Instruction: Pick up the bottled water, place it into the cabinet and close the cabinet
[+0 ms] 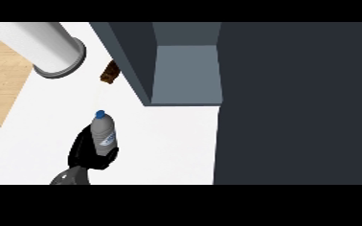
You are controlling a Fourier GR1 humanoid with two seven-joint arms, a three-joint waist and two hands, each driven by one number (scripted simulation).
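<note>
A grey water bottle [105, 133] with a blue cap and a blue-and-white label stands upright over the white counter [170, 143] at the lower left. My left hand [86, 154] is curled round its lower half, and the forearm enters from the bottom edge. The dark grey cabinet [185, 74] is up and to the right of the bottle. It stands open, showing a lighter grey shelf inside. Its door [290, 100] is a large dark panel filling the right side of the view. My right hand does not show.
A white cylinder with a grey rim [50, 48] lies at the upper left. A small brown object [110, 72] sits beside the cabinet's left wall. The counter's left edge runs diagonally, with wooden floor [10, 76] beyond.
</note>
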